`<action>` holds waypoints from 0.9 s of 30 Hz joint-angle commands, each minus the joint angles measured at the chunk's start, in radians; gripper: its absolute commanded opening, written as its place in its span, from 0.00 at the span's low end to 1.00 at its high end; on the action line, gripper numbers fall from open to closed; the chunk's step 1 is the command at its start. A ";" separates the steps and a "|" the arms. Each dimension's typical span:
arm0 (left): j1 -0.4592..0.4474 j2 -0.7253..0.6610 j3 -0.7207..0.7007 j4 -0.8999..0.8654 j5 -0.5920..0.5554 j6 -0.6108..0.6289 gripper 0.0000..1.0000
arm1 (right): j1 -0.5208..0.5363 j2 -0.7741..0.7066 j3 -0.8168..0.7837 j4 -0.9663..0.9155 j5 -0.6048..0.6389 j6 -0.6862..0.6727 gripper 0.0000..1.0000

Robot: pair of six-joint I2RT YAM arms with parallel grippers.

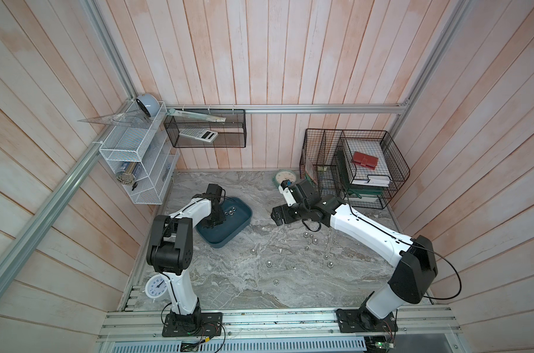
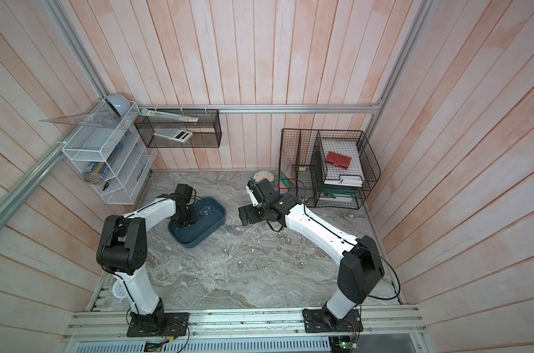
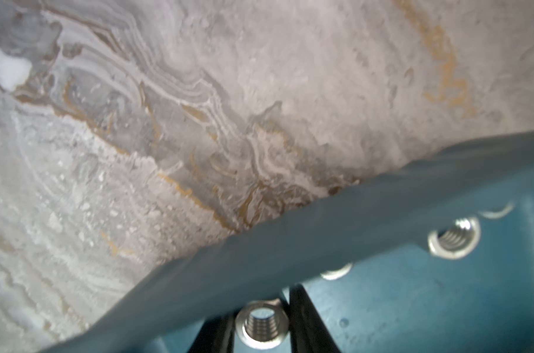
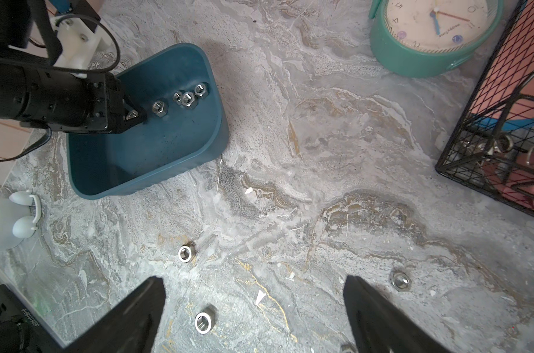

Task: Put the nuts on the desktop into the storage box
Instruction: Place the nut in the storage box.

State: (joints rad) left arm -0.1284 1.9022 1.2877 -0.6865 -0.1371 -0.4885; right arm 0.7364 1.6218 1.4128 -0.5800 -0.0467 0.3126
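**1. Left claw** [image 4: 133,115]. Tips are inside the storage box [image 4: 220,128]. The jaws are partly open and opening around a nut [image 3: 262,326], which is between two black fingers [image 3: 305,321] with its threaded bore facing the wrist camera. The box rim passes close beyond the tips. Whether the nut touches the box floor cannot be told.

**2. Storage box.** Dark teal tub with rounded corners, standing on the desktop [image 4: 320,152]. It surrounds the left claw's tips and lies ahead of the right claw [image 4: 256,308], off to one side and well apart from it.

**3. Boxed nuts** [image 4: 188,100]. Four lie on the box floor beyond the left claw's tips. One is just beside the tips. The other three are clustered further on, near the far wall.

**4. Right claw.** The jaws are spread wide and grip nothing. It is held over bare desktop.

**5. Desktop nuts** [image 4: 203,322].
- One shows in the gap between the right claw's fingers [image 4: 131,318].
- A second lies just ahead of one finger.
- A third lies just outside the opposite finger.
- In both top views, about ten are scattered near that claw's forearm, apart from the box.

**6. Surroundings.**
- A mint-green clock [image 4: 428,45] and a black wire basket [image 4: 504,122] stand far ahead of the right claw.
- A white alarm clock [image 4: 2,220] stands out to the side of the right claw, the side where the box lies.
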 commanded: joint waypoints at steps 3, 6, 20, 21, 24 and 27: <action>0.010 0.043 0.045 0.023 0.004 0.026 0.32 | -0.008 0.020 0.032 -0.023 -0.007 -0.007 0.98; 0.011 0.047 0.050 0.020 0.007 0.028 0.34 | -0.010 0.020 0.032 -0.026 -0.007 -0.006 0.98; 0.009 -0.103 -0.034 -0.005 0.032 -0.004 0.51 | -0.011 0.007 0.010 -0.008 -0.031 0.014 0.98; 0.008 -0.124 -0.044 -0.008 0.034 -0.009 0.51 | -0.011 0.002 0.005 -0.006 -0.034 0.017 0.98; -0.004 -0.181 -0.073 -0.019 0.043 -0.020 0.51 | -0.010 -0.009 -0.012 0.003 -0.045 0.027 0.98; -0.028 -0.231 -0.095 -0.030 0.049 -0.036 0.53 | -0.010 -0.026 -0.034 0.011 -0.051 0.042 0.98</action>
State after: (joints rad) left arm -0.1360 1.7134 1.2175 -0.6952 -0.1070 -0.5018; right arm 0.7303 1.6218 1.4033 -0.5735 -0.0795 0.3321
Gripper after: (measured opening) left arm 0.524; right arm 0.979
